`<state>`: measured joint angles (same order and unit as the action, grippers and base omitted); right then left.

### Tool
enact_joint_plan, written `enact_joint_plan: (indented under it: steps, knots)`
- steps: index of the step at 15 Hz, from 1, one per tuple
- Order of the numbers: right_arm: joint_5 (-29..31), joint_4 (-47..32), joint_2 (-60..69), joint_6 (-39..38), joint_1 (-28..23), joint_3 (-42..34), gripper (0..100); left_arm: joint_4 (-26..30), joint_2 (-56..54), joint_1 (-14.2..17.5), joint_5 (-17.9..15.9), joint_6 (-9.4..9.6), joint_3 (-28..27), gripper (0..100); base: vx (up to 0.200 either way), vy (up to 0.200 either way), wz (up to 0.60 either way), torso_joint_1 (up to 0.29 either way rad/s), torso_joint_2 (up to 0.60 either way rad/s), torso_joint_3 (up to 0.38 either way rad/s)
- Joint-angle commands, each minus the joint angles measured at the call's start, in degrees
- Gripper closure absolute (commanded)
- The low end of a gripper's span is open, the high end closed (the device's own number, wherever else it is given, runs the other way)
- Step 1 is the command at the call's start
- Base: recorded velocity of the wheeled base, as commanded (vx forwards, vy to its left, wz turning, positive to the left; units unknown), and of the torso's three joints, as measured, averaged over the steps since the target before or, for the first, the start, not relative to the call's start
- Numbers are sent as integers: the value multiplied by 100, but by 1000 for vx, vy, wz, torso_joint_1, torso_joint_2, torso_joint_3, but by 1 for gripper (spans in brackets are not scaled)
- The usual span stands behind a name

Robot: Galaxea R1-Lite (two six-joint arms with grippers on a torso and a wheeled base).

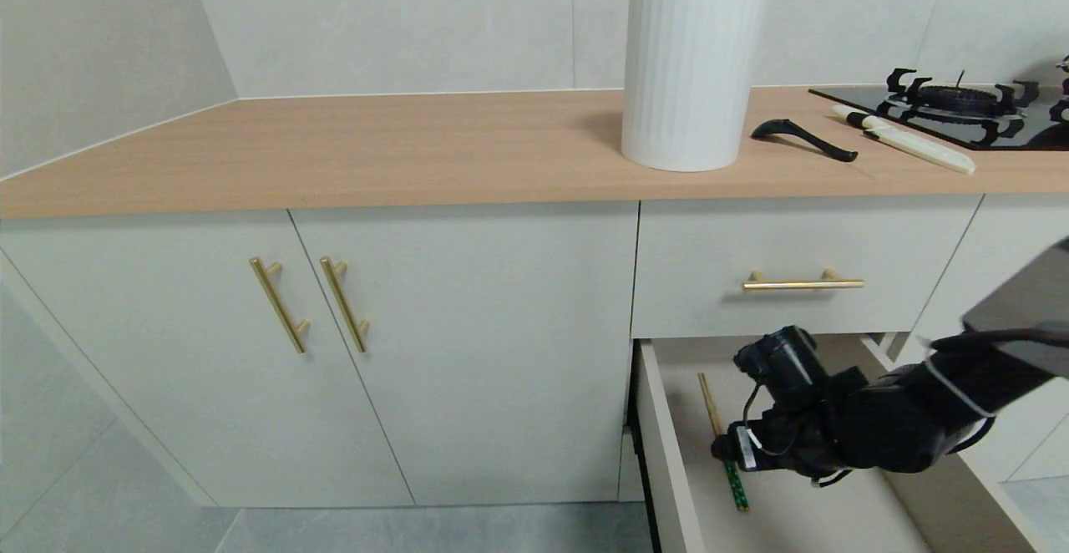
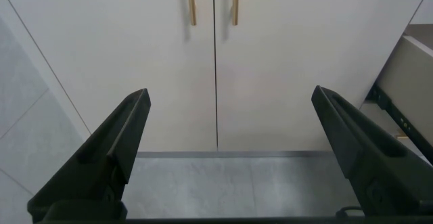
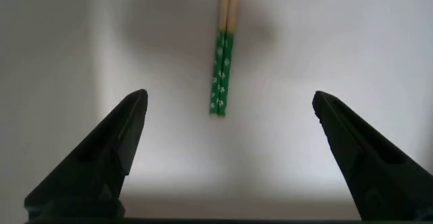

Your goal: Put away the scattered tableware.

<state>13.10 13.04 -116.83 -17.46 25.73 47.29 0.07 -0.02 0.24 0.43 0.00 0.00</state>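
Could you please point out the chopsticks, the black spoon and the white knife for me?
chopsticks [image 3: 221, 75]: right wrist view, on their green patterned ends.
black spoon [image 1: 806, 137]: head view, on the middle of its handle.
white knife [image 1: 914, 144]: head view, on its blade.

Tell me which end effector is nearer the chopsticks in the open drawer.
Right. The right end effector hangs open directly over the chopsticks inside the drawer; the left end effector is outside it, facing the cabinet doors.
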Motion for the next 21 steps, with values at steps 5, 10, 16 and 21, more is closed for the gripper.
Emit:
enact_joint_plan:
  steps: [5, 10, 16, 21]
  knots:
    - [-150, -355, 3026, 937, -710, -299, 0, 1, 2, 2, 1, 0, 0, 0, 0, 0, 0, 0, 0, 0]
    - [-291, -338, 3378, 955, -754, -299, 0, 1, 2, 2, 1, 0, 0, 0, 0, 0, 0, 0, 0, 0]
    - [-282, -329, 3721, 1078, -772, -299, 0, 1, 2, 2, 1, 0, 0, 0, 0, 0, 0, 32, -298, -295]
    - [-449, -320, 3791, 1183, -1000, -273, 0, 1, 2, 2, 1, 0, 0, 0, 0, 0, 0, 124, -483, -338]
